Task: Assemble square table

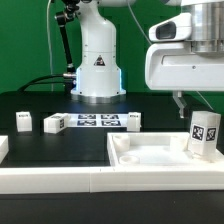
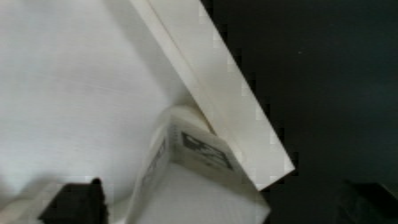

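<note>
The white square tabletop [image 1: 160, 155] lies at the front right like a tray with a raised rim. One tagged white leg [image 1: 205, 135] stands upright at its right edge. My gripper [image 1: 195, 103] hangs just above this leg, open and empty. In the wrist view the leg [image 2: 205, 160] sits against the tabletop's rim [image 2: 205, 70], between my dark fingertips [image 2: 80, 200], which stand wide apart and do not touch it; it is nearer the left one. Three more legs lie on the black table: two on the exterior view's left [image 1: 23, 121] [image 1: 53, 124], one further right [image 1: 133, 120].
The marker board [image 1: 97, 121] lies flat in front of the robot base [image 1: 97, 70]. White border rails [image 1: 50, 175] run along the front edge, with a short white piece [image 1: 3, 148] at the far left. Cables trail behind the base.
</note>
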`<state>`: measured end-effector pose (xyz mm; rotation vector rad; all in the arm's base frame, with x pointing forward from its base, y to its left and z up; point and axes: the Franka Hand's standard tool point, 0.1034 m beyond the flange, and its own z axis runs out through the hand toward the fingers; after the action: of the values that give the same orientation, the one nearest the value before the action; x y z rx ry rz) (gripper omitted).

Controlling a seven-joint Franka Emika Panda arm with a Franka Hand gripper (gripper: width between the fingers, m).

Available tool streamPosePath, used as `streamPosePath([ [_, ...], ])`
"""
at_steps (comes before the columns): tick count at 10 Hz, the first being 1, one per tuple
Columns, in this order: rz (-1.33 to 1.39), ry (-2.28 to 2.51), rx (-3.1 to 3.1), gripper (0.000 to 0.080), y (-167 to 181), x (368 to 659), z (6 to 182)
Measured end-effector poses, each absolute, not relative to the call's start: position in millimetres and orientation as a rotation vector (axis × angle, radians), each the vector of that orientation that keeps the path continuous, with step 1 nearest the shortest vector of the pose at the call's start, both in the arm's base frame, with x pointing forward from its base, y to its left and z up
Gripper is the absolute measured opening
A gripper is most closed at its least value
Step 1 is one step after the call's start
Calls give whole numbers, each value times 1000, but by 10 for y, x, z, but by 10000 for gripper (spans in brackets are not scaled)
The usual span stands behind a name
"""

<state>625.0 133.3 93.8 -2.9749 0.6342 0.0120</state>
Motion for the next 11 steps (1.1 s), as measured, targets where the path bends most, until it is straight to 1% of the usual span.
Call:
streamPosePath([
  [3,-3,338,-3023,649,1332,6249,937],
  [5,-28,-49,-3068,649,1309,6254,937],
  [7,-70,-482,-3051,649,1198,6291,920],
  [11,-87,-832,-2987,649,1194,6302,919],
])
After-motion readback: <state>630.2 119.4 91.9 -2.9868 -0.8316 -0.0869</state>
